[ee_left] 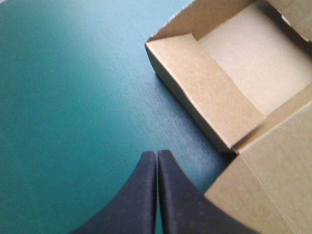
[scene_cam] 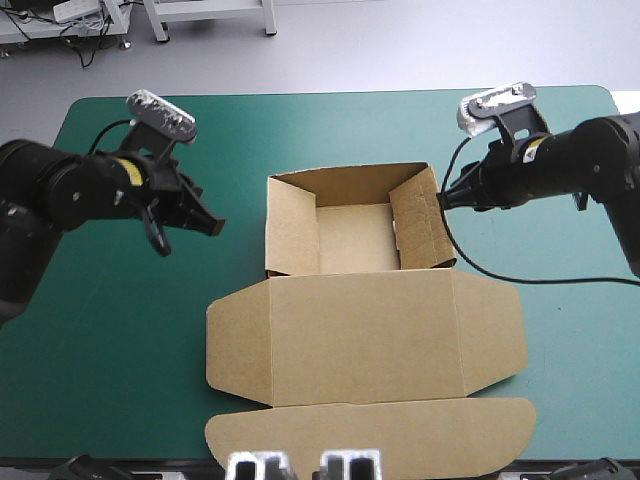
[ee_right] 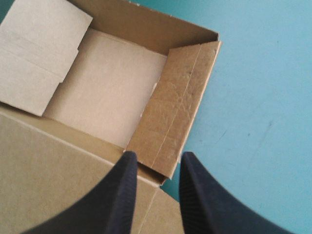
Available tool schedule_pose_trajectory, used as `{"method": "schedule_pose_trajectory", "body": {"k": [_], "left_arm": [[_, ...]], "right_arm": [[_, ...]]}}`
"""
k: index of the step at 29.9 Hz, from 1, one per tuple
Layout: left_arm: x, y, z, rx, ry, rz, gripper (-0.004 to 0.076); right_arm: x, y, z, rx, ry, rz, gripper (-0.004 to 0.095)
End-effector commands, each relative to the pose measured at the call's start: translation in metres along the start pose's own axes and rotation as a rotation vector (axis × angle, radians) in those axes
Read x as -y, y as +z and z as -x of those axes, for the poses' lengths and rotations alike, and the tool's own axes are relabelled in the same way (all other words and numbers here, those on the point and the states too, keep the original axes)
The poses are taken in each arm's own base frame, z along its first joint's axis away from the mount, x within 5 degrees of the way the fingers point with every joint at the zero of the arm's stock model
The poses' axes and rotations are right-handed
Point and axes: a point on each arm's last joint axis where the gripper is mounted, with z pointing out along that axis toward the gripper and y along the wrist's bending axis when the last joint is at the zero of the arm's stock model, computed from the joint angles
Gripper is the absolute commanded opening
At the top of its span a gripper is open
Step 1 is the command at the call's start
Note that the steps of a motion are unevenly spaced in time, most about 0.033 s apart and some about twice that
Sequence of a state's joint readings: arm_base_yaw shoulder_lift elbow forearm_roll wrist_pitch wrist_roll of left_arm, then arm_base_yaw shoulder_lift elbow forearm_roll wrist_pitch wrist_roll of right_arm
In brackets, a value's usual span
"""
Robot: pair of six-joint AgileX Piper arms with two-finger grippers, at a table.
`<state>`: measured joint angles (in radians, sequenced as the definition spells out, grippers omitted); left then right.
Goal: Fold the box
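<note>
The brown box (scene_cam: 352, 232) stands in the middle of the teal-green table as an open tray with its walls raised. Its lid (scene_cam: 370, 340) lies flat toward the front edge. My left gripper (scene_cam: 203, 222) hovers over bare cover a short way left of the tray's left wall (ee_left: 204, 92), and its black fingers meet in one point (ee_left: 157, 157). My right gripper (scene_cam: 444, 198) is at the tray's right wall (ee_right: 178, 105). Its fingers stand a little apart (ee_right: 157, 161), and the end of that inward-leaning wall shows in the gap between them.
The lid's side flaps (scene_cam: 490, 325) and its rounded front tab (scene_cam: 370, 435) reach close to the table's front edge. A black cable trails across the cover right of the box. Open cover (scene_cam: 120, 330) lies on both sides.
</note>
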<state>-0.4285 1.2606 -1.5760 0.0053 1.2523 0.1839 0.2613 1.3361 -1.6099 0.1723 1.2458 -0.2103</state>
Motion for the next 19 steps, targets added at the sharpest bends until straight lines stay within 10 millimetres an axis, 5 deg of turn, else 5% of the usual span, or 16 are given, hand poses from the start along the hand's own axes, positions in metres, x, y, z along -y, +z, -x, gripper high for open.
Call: {"method": "schedule_pose_trajectory", "body": {"k": [1, 6, 13, 19], "left_arm": [[0.006, -0.028, -0.034, 0.003, -0.006, 0.005, -0.0008], [0.015, -0.019, -0.083, -0.084, -0.082, -0.008, -0.0008], [0.026, 0.006, -0.153, -0.218, -0.148, 0.007, -0.0008], [0.029, -0.003, -0.189, -0.208, -0.223, 0.061, -0.0008]], "right_arm": [[-0.006, -0.015, -0.012, 0.049, -0.029, 0.001, 0.0107], [0.0, 0.005, -0.018, 0.046, -0.04, -0.038, 0.0167], [0.007, 0.041, -0.015, -0.01, -0.023, -0.034, 0.0531], [0.014, 0.074, -0.006, -0.006, -0.011, -0.038, 0.0574]]}}
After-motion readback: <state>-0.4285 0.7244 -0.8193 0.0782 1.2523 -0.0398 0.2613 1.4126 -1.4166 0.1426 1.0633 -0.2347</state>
